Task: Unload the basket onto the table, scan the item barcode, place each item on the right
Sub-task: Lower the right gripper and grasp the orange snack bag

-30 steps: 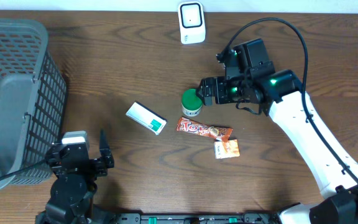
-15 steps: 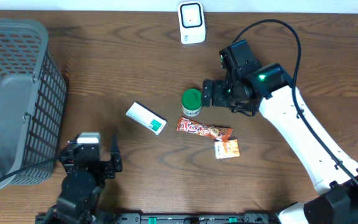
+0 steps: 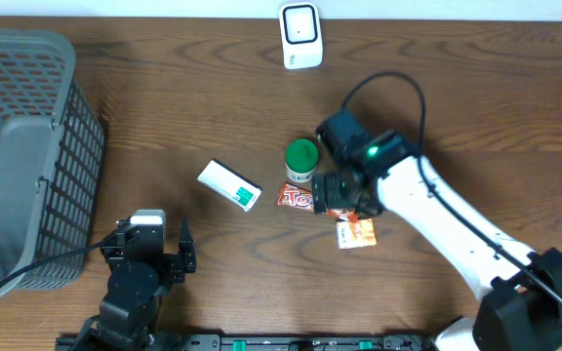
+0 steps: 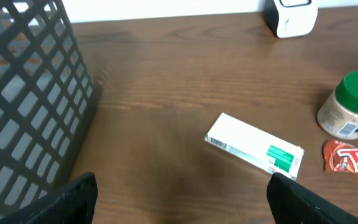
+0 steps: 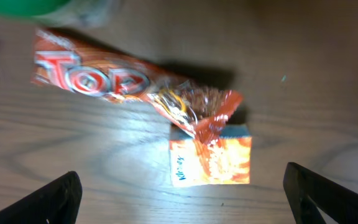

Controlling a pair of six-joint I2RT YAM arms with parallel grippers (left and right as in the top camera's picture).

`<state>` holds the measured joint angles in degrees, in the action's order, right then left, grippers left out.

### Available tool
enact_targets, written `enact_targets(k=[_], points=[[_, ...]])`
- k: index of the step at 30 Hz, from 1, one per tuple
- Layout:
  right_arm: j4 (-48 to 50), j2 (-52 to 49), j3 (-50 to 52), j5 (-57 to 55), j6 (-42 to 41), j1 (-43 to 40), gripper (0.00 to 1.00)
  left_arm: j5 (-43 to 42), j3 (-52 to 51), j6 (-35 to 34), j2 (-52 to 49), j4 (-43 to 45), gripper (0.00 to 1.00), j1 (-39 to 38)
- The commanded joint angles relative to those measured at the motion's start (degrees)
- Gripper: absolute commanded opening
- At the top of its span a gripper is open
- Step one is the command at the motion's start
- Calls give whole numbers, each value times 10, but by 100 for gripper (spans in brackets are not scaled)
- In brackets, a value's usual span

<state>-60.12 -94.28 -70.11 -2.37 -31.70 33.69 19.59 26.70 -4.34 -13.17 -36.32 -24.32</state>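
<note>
Several items lie mid-table: a white box with a green label (image 3: 229, 185) (image 4: 253, 146), a green-lidded jar (image 3: 301, 161) (image 4: 352, 106), a red candy bar (image 3: 291, 198) (image 5: 98, 78) and a small orange packet (image 3: 357, 233) (image 5: 210, 162). The white scanner (image 3: 301, 36) (image 4: 291, 15) stands at the far edge. My right gripper (image 3: 336, 193) (image 5: 185, 202) hangs open over the candy bar's right end and the packet, holding nothing. My left gripper (image 3: 152, 239) (image 4: 182, 202) is open near the front edge, short of the white box. A barcode shows on the box's side.
A grey mesh basket (image 3: 27, 146) (image 4: 23, 93) fills the left side of the table. The right arm's white link (image 3: 457, 244) stretches from the front right corner toward the middle.
The right gripper has swung from beside the jar down and left, over the candy bar and packet. The left arm has crept a little to the right. Both stay open.
</note>
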Motion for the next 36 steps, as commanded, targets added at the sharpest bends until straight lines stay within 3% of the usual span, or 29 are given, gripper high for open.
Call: enact_targets(k=[1,9,14,28,36], points=[[19,-5,60,-16,-47,4,99,-1,-1,-4,5,-11,87,1],[52,-5,117,-17,-51,4,99,-1,-1,-4,5,-48,87,1],[134,-5,162,-16,-49,4,99,-1,-4,-5,5,-40,87,1],[186,-5,214,-17,-49,-7,99,14,-78,-42,6,80,87,2],[194,-5,214,-21,-42,-7,71,47,-126,-85,6,79,87,2]])
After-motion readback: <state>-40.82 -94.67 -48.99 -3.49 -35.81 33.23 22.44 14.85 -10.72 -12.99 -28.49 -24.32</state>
